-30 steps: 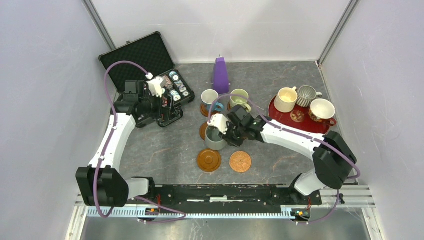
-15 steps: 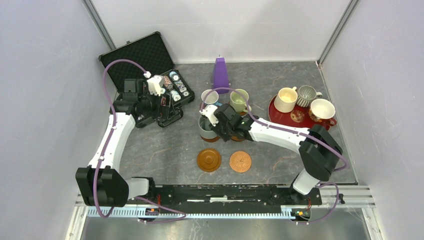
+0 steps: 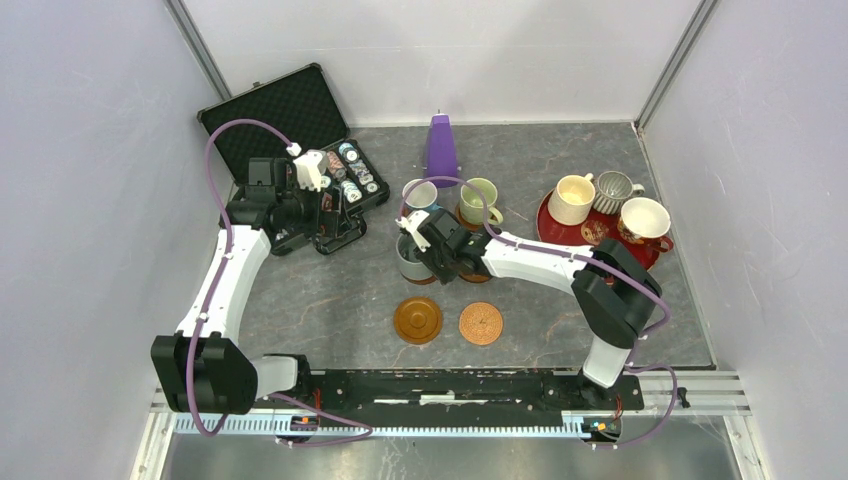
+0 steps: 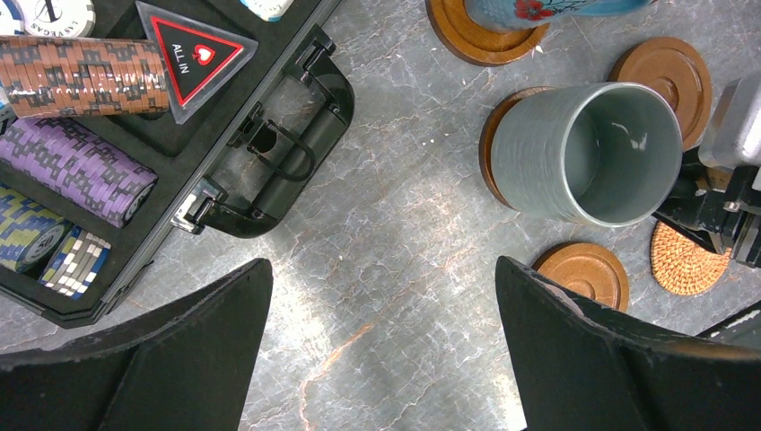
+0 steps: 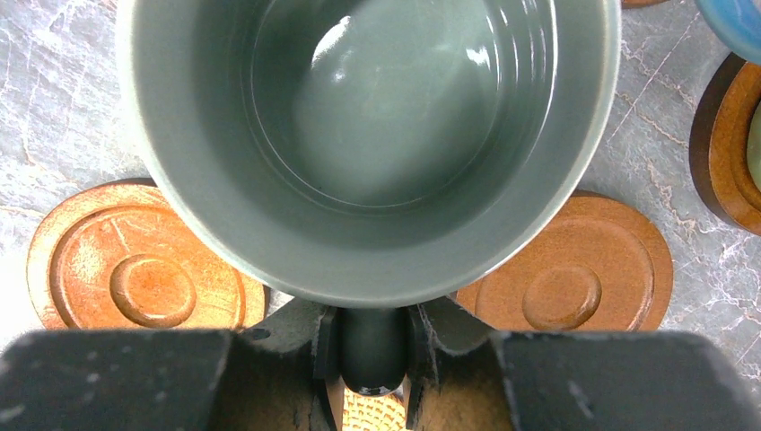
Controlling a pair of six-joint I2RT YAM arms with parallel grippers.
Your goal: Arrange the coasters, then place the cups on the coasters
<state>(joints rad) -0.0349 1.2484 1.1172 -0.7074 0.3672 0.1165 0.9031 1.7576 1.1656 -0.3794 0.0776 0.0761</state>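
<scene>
My right gripper [image 3: 433, 258] is shut on the handle [image 5: 371, 346] of the grey-teal cup [image 3: 411, 256], which stands upright over a glossy brown coaster [image 4: 493, 135]. Whether it rests on that coaster I cannot tell. Bare glossy coasters [image 5: 135, 274] [image 5: 574, 274] show on either side of the cup. A glossy coaster [image 3: 418, 320] and the orange-brown patterned one [image 3: 481, 323] lie nearer the bases. The blue cup [image 3: 420, 192] and the pale green cup [image 3: 478, 201] stand on coasters behind. My left gripper [image 3: 325, 215] hangs open by the chip case, with nothing between its fingers.
A red tray [image 3: 633, 257] at the right holds the cream cup [image 3: 571, 199], the grey ribbed cup [image 3: 613, 189], the red cup [image 3: 645, 222] and a coaster [image 3: 596, 232]. An open black case [image 3: 285, 115] of poker chips sits far left. A purple cone [image 3: 441, 148] stands at the back.
My right gripper has carried the grey-teal cup to the left and slightly farther back, over a coaster. The left arm has hardly moved.
</scene>
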